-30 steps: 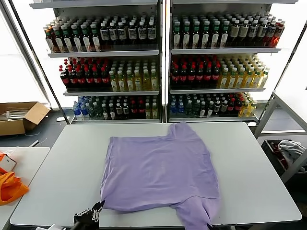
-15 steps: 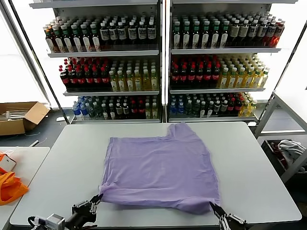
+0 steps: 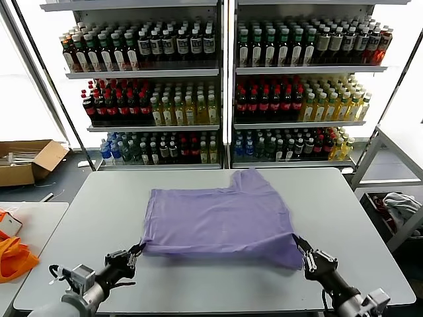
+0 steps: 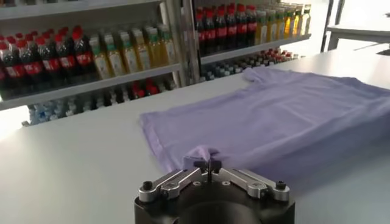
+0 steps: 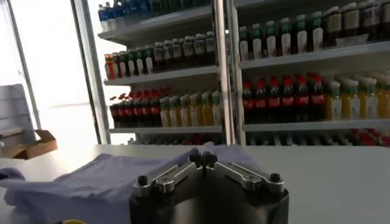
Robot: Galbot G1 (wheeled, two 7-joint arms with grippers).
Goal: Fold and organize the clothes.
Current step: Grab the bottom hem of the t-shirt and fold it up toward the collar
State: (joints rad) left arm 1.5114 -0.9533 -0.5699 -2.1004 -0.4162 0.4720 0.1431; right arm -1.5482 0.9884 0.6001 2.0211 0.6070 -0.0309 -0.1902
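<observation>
The lavender T-shirt (image 3: pixel 218 214) lies plain side up on the white table (image 3: pixel 92 218), its near edge lifted and carried back over itself. My left gripper (image 3: pixel 139 249) is shut on the shirt's near left corner (image 4: pixel 204 152). My right gripper (image 3: pixel 297 242) is shut on the near right corner (image 5: pixel 204 153). Both hold the cloth a little above the table. One sleeve (image 3: pixel 251 178) sticks out at the far right edge. No lettering shows.
Shelves of bottles (image 3: pixel 218 86) stand behind the table. An orange cloth (image 3: pixel 14 257) lies on a side table at the left, a cardboard box (image 3: pixel 26 162) on the floor beyond. A white-grey bundle (image 3: pixel 400 205) sits at the right.
Both grippers have moved away from me with the shirt's near corners, lifting the near edge and folding it toward the far edge. The near sleeve still hangs down.
</observation>
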